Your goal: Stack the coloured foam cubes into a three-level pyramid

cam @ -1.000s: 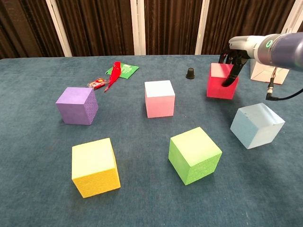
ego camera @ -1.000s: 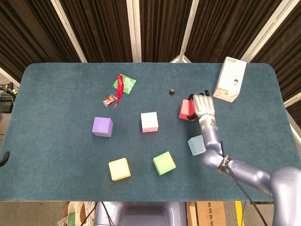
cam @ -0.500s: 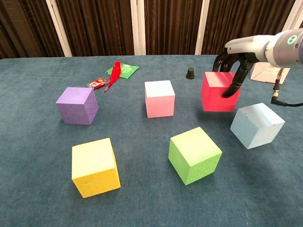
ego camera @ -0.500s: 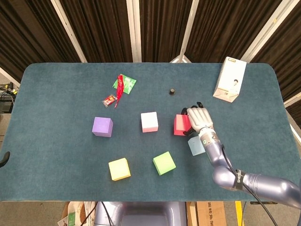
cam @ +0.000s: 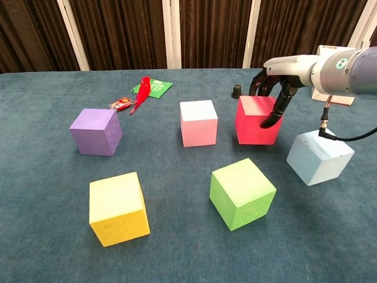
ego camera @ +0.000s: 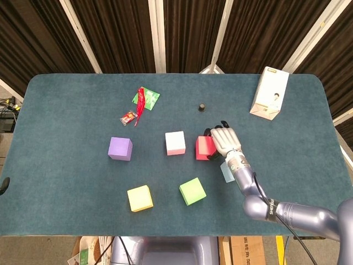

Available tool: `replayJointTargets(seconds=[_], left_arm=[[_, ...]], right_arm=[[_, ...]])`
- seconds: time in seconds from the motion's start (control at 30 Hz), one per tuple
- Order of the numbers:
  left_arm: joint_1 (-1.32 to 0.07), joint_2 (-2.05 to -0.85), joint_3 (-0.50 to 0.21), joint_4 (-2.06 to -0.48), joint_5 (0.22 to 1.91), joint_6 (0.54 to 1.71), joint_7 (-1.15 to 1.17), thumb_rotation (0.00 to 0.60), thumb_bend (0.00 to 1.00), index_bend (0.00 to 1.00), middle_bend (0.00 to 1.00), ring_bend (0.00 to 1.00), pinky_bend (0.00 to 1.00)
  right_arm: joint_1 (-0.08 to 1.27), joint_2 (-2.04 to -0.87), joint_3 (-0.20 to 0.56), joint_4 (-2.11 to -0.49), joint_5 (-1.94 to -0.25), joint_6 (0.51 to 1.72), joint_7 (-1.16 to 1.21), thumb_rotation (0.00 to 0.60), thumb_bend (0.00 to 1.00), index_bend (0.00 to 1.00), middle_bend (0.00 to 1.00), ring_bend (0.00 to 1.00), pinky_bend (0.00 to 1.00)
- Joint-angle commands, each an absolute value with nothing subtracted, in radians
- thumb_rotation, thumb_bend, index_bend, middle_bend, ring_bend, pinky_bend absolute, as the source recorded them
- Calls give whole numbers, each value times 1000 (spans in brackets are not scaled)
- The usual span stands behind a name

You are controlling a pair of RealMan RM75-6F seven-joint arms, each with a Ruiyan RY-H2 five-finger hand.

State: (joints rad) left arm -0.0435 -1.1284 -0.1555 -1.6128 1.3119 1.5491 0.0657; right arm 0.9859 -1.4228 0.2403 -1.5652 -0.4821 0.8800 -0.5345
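Right hand (cam: 272, 88) fingers (cam: 272, 115) clamped over red cube (cam: 254, 121) from above and right. Cube sits just right of pink cube (cam: 198, 122), small gap between. Judged step: building base row. Next move calls for closing gap flush with pink cube, then letting go. Left hand barely in sight at left edge.
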Motion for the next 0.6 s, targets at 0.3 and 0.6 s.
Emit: replayJointTargets(seconds=[0.3,0.6], left_arm=[[-46,-1134,-158,-1610,1305,1545,78,600,378,98,0,0,0],[-48,-1138,-161,-1608,1297,1544,86,600,378,98,0,0,0]], right_arm=[[1040,-1487,250,-1457,-476,833,-520,600,191,406,417,221,0],[1069,-1527,254,-1389,-476,798,-498,600,190,406,418,221,0]])
